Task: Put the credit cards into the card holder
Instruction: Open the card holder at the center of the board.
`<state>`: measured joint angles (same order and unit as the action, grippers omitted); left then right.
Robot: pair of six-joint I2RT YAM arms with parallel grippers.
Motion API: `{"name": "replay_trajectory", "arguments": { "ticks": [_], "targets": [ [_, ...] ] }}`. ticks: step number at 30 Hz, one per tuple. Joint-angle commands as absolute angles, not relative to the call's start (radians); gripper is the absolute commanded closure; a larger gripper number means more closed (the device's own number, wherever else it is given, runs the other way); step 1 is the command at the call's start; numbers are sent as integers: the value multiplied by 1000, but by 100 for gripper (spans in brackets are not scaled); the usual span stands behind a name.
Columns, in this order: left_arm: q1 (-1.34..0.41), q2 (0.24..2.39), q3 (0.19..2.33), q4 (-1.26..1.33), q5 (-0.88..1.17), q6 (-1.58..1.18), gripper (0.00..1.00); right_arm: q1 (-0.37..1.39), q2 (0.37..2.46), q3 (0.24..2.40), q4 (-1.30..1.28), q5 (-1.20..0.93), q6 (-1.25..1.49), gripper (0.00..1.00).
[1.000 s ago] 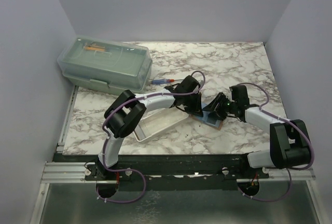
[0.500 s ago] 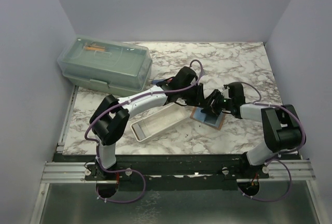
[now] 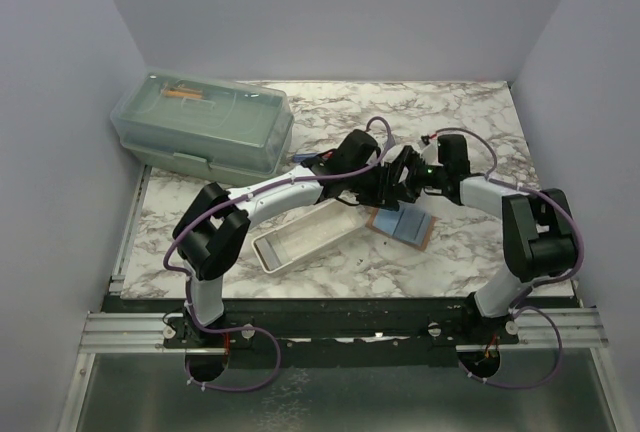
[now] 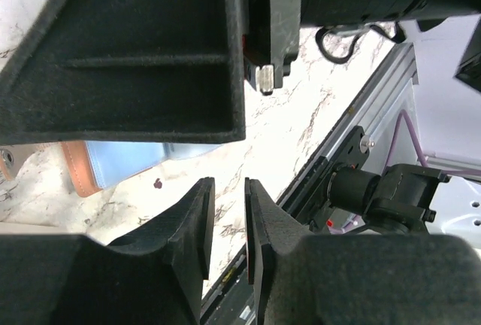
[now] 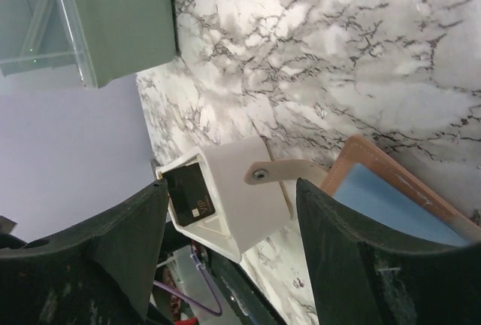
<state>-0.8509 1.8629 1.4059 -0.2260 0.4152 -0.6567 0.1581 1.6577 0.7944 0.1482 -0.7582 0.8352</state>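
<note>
Credit card on card holder; beside it, left end effector narrow, right end effector wide, both empty; we'd fetch another.

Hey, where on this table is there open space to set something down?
The table is bare at back right, between the green box and right wall, and along the near edge in front of the card holder. Crowded mid-table around the white tray.

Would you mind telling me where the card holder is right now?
In the top view, the card holder lies flat on the marble table, right of centre, just right of the white tray.
</note>
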Motion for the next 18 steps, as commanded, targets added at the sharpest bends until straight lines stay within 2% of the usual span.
{"name": "replay_trajectory", "arguments": {
  "ticks": [1, 4, 6, 8, 12, 18],
  "targets": [
    [-853, 1863, 1425, -227, 443, -635, 72, 160, 1641, 872, -91, -683, 695, 28],
    [-858, 1872, 1426, -227, 445, -632, 71, 156, 1550, 880, -236, -428, 653, 28],
    [-861, 1883, 1427, -227, 449, -632, 71, 145, 1495, 869, -304, -340, 638, 29],
    [-864, 1904, 1433, -228, 455, -634, 77, 143, 1443, 848, -360, -288, 632, 32],
    [-864, 1933, 1442, -230, 465, -638, 80, 141, 1356, 800, -439, -239, 637, 33],
    [-866, 1936, 1440, -230, 457, -632, 80, 142, 1272, 683, -409, -303, 654, 36]
  ]
}}
